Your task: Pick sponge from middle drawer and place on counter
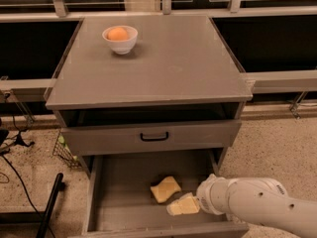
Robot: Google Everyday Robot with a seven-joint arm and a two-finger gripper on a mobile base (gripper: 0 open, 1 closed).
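Pincer (183, 206) sits low in the open middle drawer (124, 182), below the bench (183, 68) front edge, towards its right corner; wide or narrow cannot be told. The sponge (166, 189) lies just beside it, left and rearward, long axis slanting front-left to rear-right.

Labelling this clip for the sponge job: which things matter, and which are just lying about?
Job: sponge; drawer it lies in; counter; gripper, down in the drawer just right of the sponge.
Lying about: bowl on the counter; orange in it.
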